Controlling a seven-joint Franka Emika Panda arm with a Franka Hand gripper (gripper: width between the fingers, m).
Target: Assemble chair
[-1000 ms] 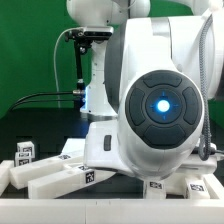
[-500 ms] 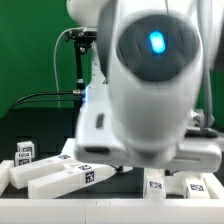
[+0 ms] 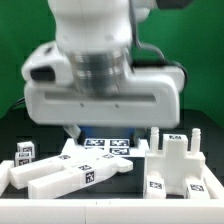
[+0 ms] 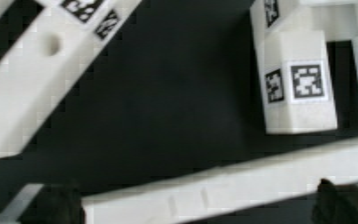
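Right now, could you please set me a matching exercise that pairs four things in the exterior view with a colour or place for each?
Things:
1. backdrop
2. table
3. small tagged block
4. pronged white part

Colour or place:
A. at the exterior view's right
B. black
C. at the exterior view's far left
D. green

Pairs: 1-D, 2-B, 3-C, 4-A.

The Panda arm [image 3: 100, 85], exterior view: I see its white wrist housing with a grey collar close to the camera, blurred and filling the upper half of the frame, its fingers partly visible just below it. The gripper [image 4: 190, 208], wrist view: my two dark fingertips [image 4: 51, 206] stand well apart, jaws spread and pointing downward.
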